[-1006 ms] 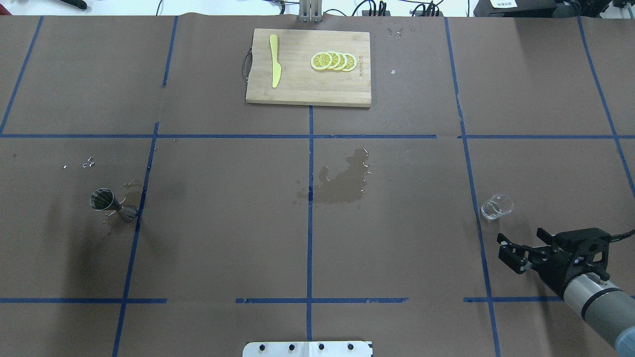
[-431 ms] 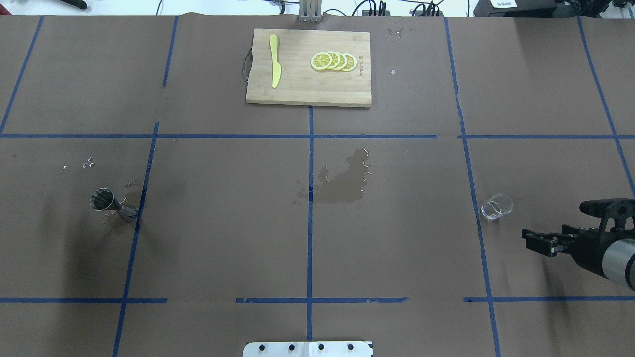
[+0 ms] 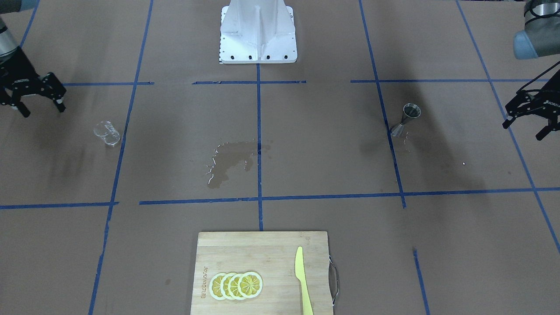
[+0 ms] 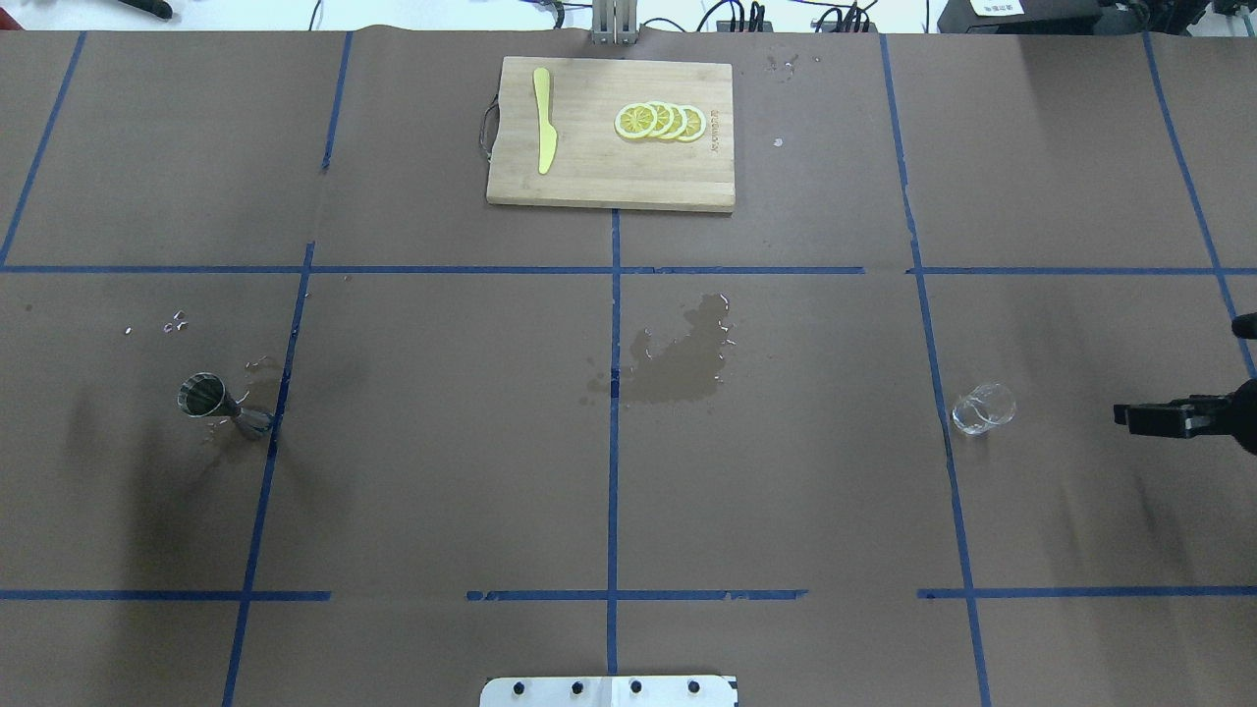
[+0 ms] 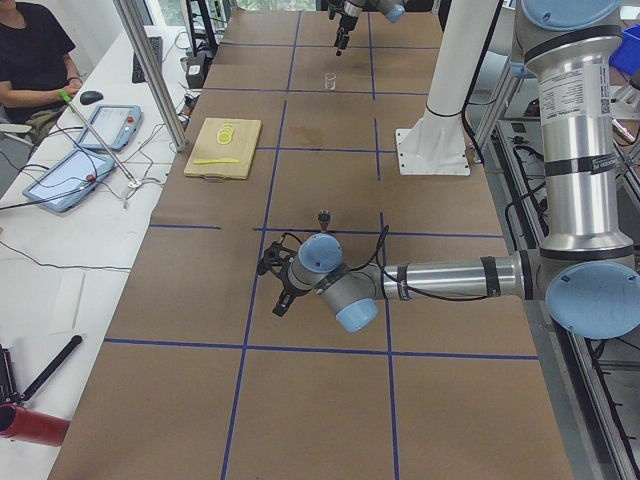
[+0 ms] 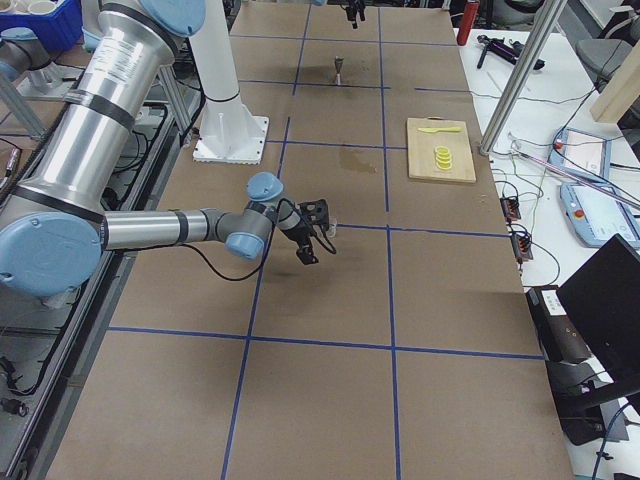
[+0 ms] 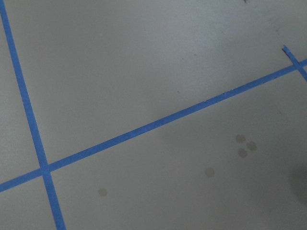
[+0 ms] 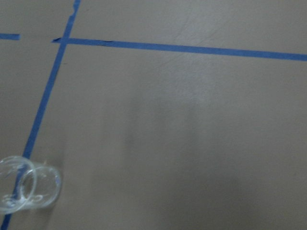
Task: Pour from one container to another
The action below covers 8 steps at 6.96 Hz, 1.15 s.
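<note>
Right hand [image 3: 41, 107] wide open, empty, near glass cup [image 3: 107, 132], not touching.

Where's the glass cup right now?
In the overhead view the glass cup stands at right, just right of a blue tape line, apart from the right end effector.

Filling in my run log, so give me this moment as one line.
right gripper: open, empty, apart from glass cup | left gripper: open, empty, apart from jigger | wet patch: mid-table
</note>
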Tool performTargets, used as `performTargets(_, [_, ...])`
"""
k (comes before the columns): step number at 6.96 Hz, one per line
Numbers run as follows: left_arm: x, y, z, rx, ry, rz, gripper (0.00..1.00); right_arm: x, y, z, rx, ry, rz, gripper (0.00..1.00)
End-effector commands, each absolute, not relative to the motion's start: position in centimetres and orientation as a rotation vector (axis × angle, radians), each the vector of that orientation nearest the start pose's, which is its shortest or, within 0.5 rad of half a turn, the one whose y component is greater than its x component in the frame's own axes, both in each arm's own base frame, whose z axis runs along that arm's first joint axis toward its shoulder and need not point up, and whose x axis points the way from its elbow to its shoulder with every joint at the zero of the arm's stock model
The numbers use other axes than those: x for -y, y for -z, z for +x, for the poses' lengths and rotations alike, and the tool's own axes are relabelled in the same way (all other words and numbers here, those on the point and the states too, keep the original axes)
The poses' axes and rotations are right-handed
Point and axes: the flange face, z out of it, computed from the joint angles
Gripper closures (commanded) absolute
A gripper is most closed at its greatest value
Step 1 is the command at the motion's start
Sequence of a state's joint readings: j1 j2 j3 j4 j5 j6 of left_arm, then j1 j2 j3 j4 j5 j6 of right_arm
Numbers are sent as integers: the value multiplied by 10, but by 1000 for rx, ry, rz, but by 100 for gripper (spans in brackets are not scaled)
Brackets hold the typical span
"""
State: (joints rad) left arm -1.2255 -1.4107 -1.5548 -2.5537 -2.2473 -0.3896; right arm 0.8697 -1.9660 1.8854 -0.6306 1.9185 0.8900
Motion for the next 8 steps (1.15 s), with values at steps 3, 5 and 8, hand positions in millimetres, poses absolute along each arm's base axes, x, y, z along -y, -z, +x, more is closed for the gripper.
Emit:
performTargets(3, [469, -575, 73, -815, -214, 380, 0, 432, -590, -45, 758, 105, 313, 0])
performTargets(5, [510, -555, -9, -708, -241, 388, 0, 431, -599, -10, 789, 105, 265, 0])
performTargets(8, [468, -568, -74, -785, -110, 259, 0, 440, -599, -6, 783, 93, 208, 0])
